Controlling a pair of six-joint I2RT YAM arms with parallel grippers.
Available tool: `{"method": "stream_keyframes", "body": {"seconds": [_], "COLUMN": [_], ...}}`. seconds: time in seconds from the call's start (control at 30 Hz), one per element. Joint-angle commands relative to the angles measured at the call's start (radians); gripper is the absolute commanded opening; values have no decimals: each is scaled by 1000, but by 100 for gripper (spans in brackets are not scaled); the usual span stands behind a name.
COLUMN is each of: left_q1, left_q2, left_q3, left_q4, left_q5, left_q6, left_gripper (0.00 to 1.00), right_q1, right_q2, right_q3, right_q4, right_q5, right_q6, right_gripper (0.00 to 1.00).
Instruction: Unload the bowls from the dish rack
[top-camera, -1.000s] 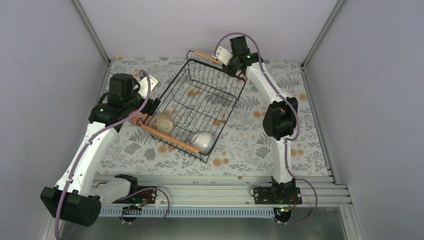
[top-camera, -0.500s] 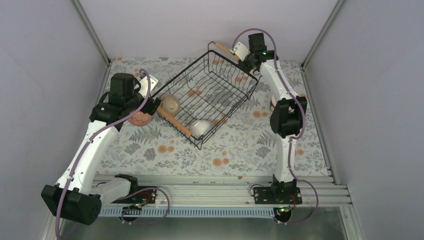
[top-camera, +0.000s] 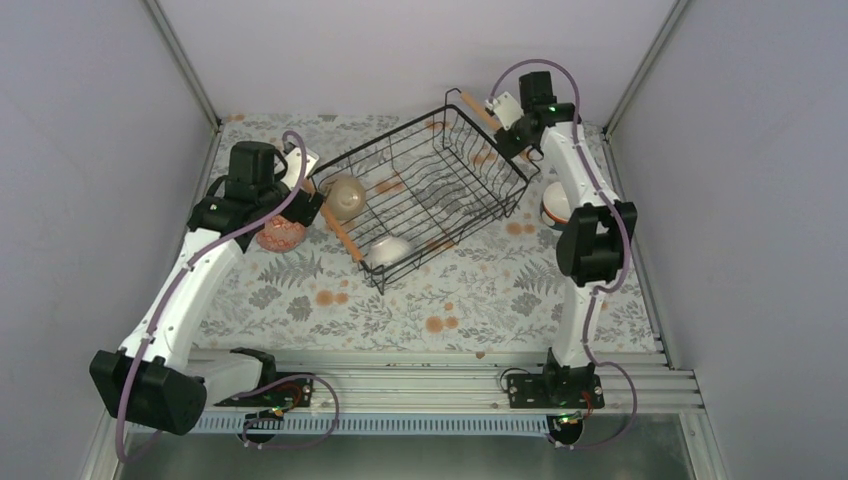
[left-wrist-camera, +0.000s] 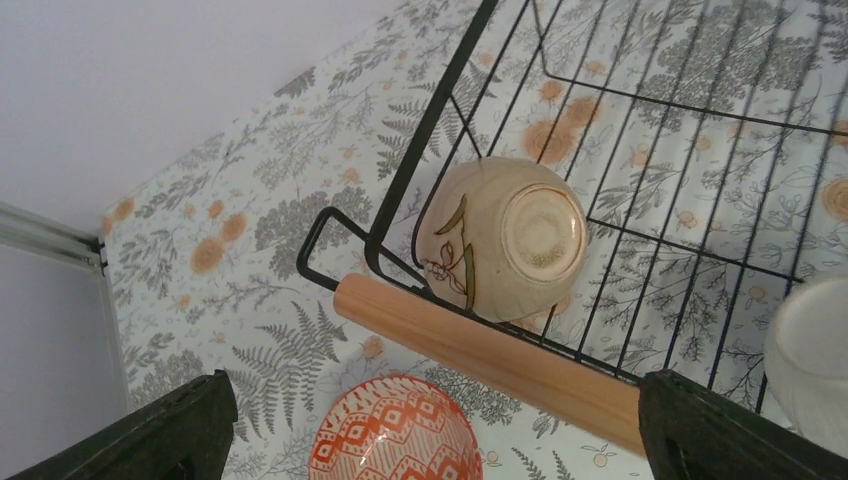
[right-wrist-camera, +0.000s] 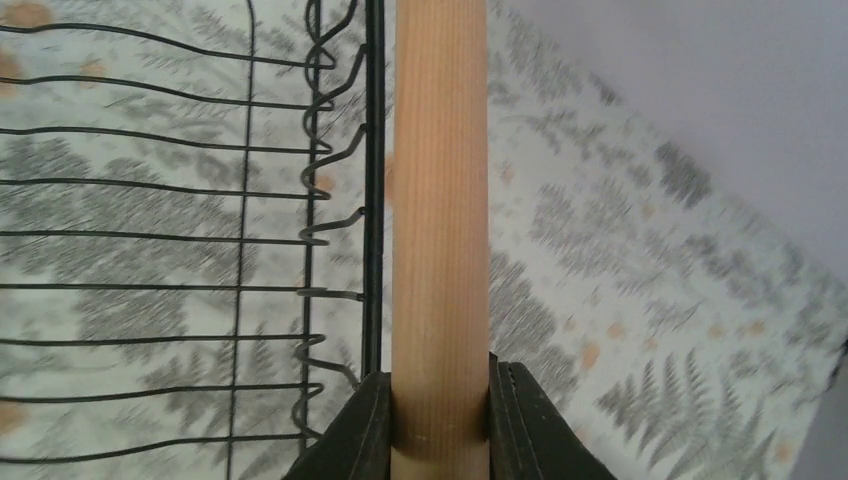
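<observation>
Near edge: metal rail (top-camera: 440, 385) carrying both arm bases, left arm at left. Beyond it, floral cloth (top-camera: 480, 295) covering the table.

On the cloth, dish rack (top-camera: 440, 175) (left-wrist-camera: 640, 120) of black wire, set at an angle to the table edge, one corner pointing toward the rail. Inside that near corner, white bowl (top-camera: 388, 250) (left-wrist-camera: 812, 360), cut off by the right edge of the left wrist view.

Along the rack's left end, near handle (top-camera: 338, 228) (left-wrist-camera: 490, 350), a light wooden bar. Just outside it on the cloth, orange bowl (top-camera: 281, 235) (left-wrist-camera: 395, 435), diamond-patterned, apparently upside down, close to the bar but apart from it.

Above bowl and bar, left gripper (top-camera: 303, 200) (left-wrist-camera: 432, 400): spread wide, dark fingers (left-wrist-camera: 160, 430) at the two lower corners of the wrist view, holding nothing.

Just inside the near handle, in the rack's left corner, beige bowl (top-camera: 343, 197) (left-wrist-camera: 505, 240): tipped on its side, foot ring toward the wrist camera, leaf motif on the wall, resting on the wires beside the bar.

Right of the rack, on the cloth, fourth bowl (top-camera: 552, 205): mostly white as seen, partly hidden behind the right arm, pattern not discernible.

Farthest back, far handle (top-camera: 470, 105) (right-wrist-camera: 440, 200), the second wooden bar. Right gripper (top-camera: 507, 132) (right-wrist-camera: 440, 400) clamped on it, black fingers (right-wrist-camera: 350, 430) pressed against the bar's two sides. Far end of the rack raised from the cloth or not: cannot tell.
</observation>
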Motion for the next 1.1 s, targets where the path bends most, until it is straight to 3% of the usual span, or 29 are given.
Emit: {"method": "stream_keyframes", "body": {"seconds": [0.0, 0.47, 0.5, 0.57, 0.77, 1.07], "left_q1": [6, 7, 7, 7, 7, 8], "left_q2": [21, 78, 81, 88, 84, 53], "left_q3": [10, 20, 19, 18, 20, -6], "left_q4": [4, 16, 19, 24, 32, 47], "left_q5": [-48, -83, -82, -79, -73, -90], "left_q6": [-33, -48, -49, -51, -47, -42], "left_gripper": [100, 100, 100, 100, 100, 100], "right_q1": [13, 16, 16, 16, 17, 53], "right_q2": [-144, -332, -339, -346, -437, -473], "right_q3": [-146, -344, -349, -352, -382, -237], "right_q4": [-102, -155, -161, -178, -105, -157], "right_q5": [-117, -203, -213, -228, -174, -139], "right_q6": [93, 206, 206, 208, 177, 123], "right_gripper": [4, 5, 8, 25, 54, 65]}}
